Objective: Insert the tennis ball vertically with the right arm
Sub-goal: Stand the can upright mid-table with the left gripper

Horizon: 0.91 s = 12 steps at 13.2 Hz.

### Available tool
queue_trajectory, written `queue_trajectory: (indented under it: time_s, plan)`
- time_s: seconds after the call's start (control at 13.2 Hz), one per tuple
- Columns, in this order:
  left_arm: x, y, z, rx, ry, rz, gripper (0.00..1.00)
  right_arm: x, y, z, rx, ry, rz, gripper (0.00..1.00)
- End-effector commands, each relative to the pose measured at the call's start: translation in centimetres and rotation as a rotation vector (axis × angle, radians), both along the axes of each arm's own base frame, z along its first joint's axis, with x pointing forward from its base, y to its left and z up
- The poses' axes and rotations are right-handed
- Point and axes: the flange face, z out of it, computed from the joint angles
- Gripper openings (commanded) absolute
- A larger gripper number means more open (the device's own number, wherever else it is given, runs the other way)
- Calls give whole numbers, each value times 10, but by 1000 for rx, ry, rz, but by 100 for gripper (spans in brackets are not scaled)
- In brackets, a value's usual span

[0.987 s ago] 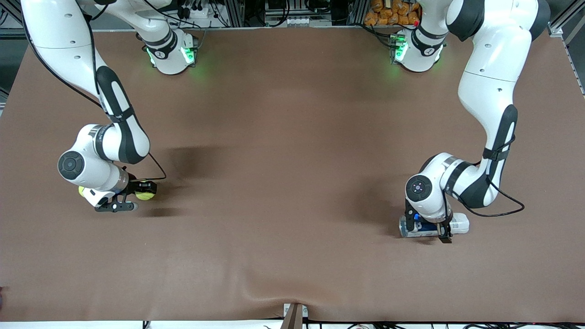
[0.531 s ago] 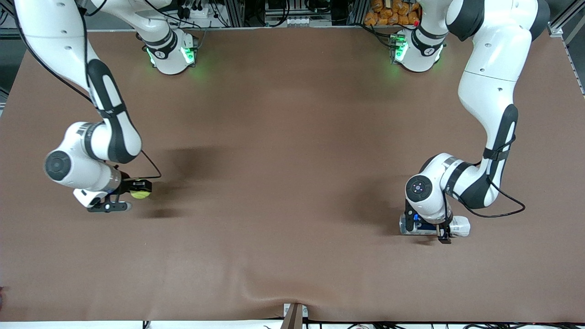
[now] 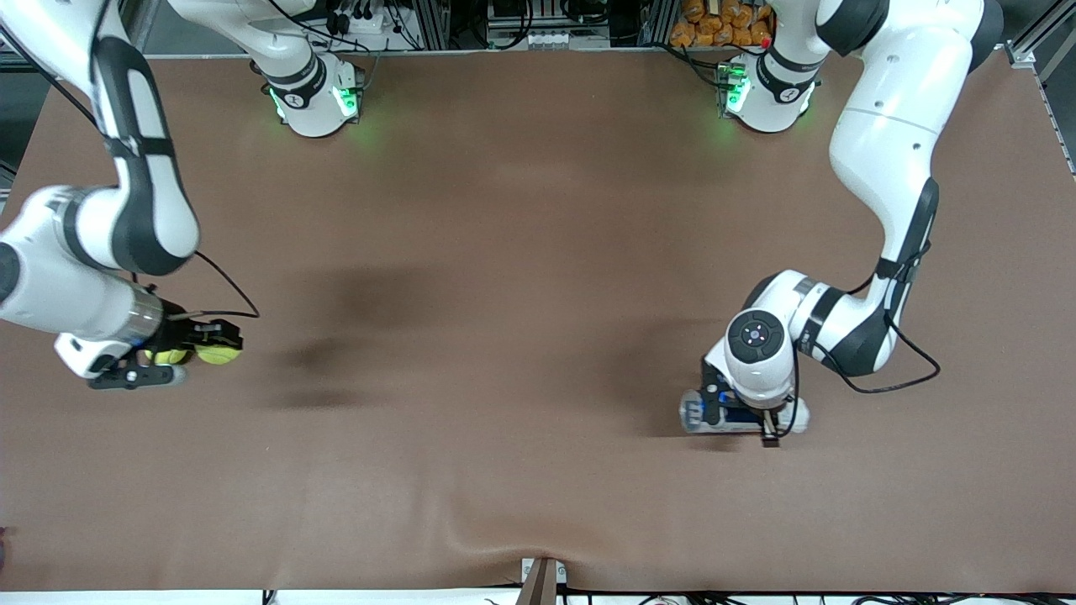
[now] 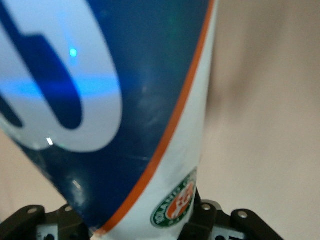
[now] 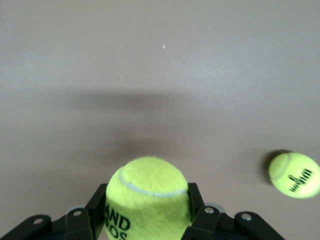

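Balls first: I see one tennis ball (image 5: 147, 195) pinched tight in my right gripper (image 3: 189, 353), up over the table (image 3: 521, 277) near the right arm's end. A second ball (image 5: 294, 173) lies below. My left gripper (image 3: 744, 418) squeezes the can (image 3: 698, 413), lying flat, lengthwise left to right, well in from the near edge. Middle is wide open.

Yellow-green tennis ball (image 5: 148, 196) with black lettering, clamped between right gripper (image 3: 181, 353) jaws over the brown surface (image 3: 504, 252), toward right arm's end.
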Motion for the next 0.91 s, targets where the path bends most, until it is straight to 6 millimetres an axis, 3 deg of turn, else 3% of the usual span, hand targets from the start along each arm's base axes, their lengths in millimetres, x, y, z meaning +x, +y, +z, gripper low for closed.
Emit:
queue_trajectory:
  time_s: [0.0,0.08,0.23,0.38,0.53,0.84]
  plan:
    - [-7,-42,50,-163,29,43,59,4,-5,70,16,2,25,0]
    - [-15,-64,58,-244,51,82,59,6,-4,91,14,8,31,0]
    - [-11,-104,100,-416,17,223,60,7,-1,126,-8,11,-2,0]
    - [-16,-151,116,-565,-59,349,60,8,9,146,-58,-4,-39,0]
    - [-21,-177,118,-713,-78,494,59,9,12,154,-57,-19,-53,0]
    - [-49,-234,128,-929,-84,624,59,9,10,155,-59,-19,-54,0]
